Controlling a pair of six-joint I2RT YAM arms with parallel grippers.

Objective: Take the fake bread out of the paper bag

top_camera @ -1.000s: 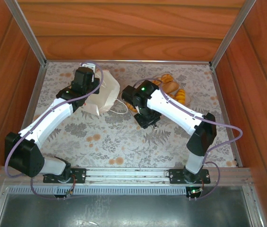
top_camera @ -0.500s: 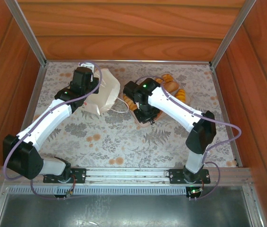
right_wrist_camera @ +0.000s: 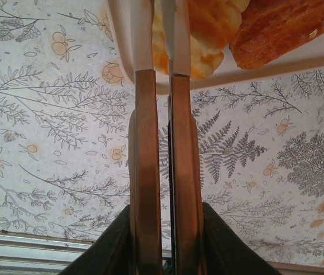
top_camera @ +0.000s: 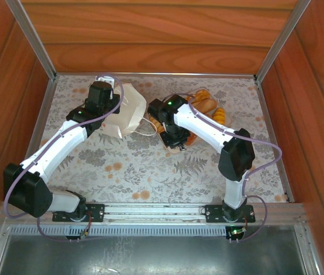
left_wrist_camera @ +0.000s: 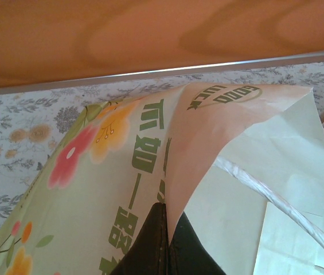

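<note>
Far on the bench (top_camera: 150, 172), fake bread (top_camera: 210, 106) lies on a tray (right_wrist_camera: 299, 64) right of the paper bag (top_camera: 128, 109).
We see the left gripper (left_wrist_camera: 166, 215) pinching the bag's edge, the right gripper (right_wrist_camera: 163, 17) nearly pressed together over the tray's rim.

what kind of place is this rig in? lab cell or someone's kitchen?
Likely a purpose-built test cell, not a kitchen: wood-panelled walls in an aluminium frame box in a floral-covered table, a mounting rail lines its near edge, and the props are fake bread and a paper bag.
</note>
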